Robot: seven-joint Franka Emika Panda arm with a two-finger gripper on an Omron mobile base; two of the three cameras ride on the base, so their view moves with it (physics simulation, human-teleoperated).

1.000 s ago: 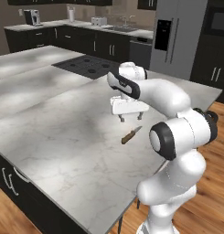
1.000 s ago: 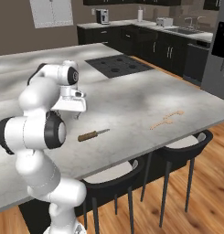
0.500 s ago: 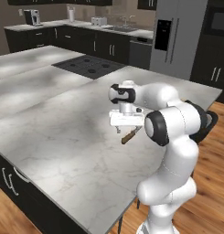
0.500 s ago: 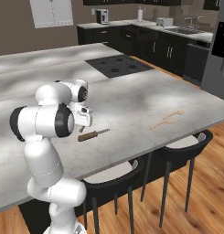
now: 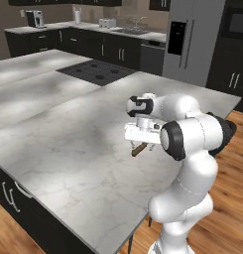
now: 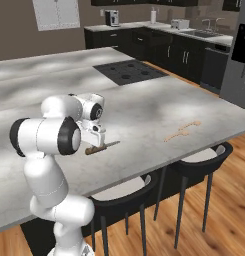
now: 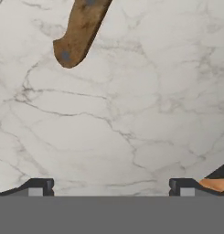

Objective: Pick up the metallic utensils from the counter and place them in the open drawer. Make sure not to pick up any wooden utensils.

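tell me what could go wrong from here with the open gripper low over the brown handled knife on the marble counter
1. In the hand view the brown wooden knife handle sits off toward the top edge, not between the open gripper tips, so closing now would likely miss.
2. The pale wooden utensil lies further along the grey-white marbled counter; it must be left alone.

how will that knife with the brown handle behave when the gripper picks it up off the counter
The knife looks stiff, so it probably won't bend. It lies flat and low on the marbled counter, so the open gripper above it may find little height to pinch. Its brown handle looks thicker than the slim blade, so held by the handle it may tip blade-down.
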